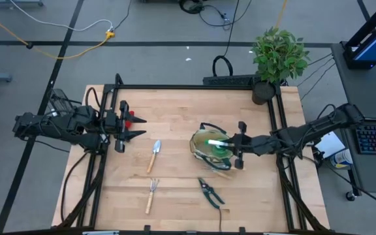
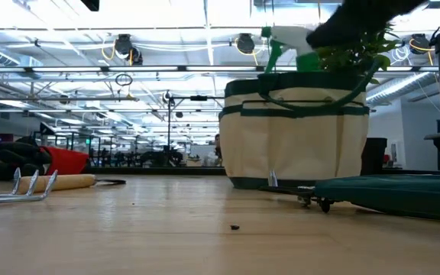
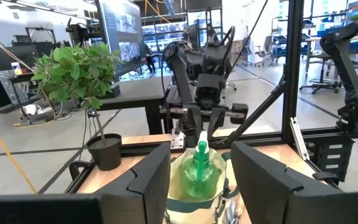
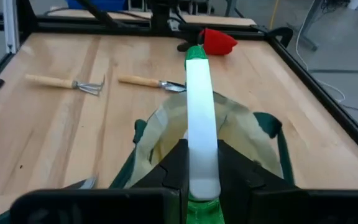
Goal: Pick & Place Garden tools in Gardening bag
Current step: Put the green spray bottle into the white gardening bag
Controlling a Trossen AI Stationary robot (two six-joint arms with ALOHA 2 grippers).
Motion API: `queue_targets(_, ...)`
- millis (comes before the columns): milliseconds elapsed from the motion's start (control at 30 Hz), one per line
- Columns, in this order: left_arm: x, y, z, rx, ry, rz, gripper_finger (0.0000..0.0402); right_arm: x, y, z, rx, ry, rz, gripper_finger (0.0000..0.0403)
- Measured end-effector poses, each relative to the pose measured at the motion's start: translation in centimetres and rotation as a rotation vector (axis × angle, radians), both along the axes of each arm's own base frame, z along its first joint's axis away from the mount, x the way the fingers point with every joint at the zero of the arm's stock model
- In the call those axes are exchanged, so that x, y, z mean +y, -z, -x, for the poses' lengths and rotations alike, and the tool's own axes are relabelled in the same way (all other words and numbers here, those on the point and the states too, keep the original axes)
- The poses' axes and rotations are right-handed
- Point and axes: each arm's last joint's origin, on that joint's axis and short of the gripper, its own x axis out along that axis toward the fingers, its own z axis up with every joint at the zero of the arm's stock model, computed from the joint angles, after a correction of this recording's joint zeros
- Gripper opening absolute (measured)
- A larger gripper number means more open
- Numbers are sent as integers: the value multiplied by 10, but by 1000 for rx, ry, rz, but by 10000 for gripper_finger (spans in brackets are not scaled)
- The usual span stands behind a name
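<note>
The beige gardening bag [image 1: 201,140] with green trim stands on the table, right of centre; it also shows in the low view [image 2: 296,137]. My right gripper [image 1: 235,145] is above it, shut on a green spray bottle [image 3: 201,165] with a white head. My left gripper [image 1: 134,127] is open at the table's left, beside a small red item [image 1: 130,115]; whether it touches it, I cannot tell. A wooden-handled trowel [image 1: 154,155], a fork [image 1: 151,194] and pruning shears [image 1: 209,191] lie flat on the table. My right gripper pinches the spray bottle's white head [image 4: 199,163] between its two fingers, at the end above the bottle's neck. The fingers come from the table's right, along the head. The head points toward the table's left. The green body [image 1: 219,152] hangs upright in the bag's open mouth.
A potted green plant [image 1: 278,55] stands at the table's far right corner. A black frame [image 1: 194,86] runs along the table's edges. The bag's dark loop handles [image 4: 272,127] lie around its rim. There is open tabletop at the near left.
</note>
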Motion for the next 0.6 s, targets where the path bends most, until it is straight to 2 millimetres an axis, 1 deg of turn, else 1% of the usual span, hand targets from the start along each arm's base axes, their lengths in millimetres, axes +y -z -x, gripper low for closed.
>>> queue_targets(300, 0, 0, 0, -1, 0, 0, 177, -8, 47, 24, -109, 2, -31, 47)
queue_targets(467, 0, 0, 0, 0, 0, 0, 177, -13, 63, 36, -219, 11, -16, 48)
queue_targets(600, 0, 0, 0, 0, 0, 0, 177, -15, 69, 43, -328, 8, -35, 48)
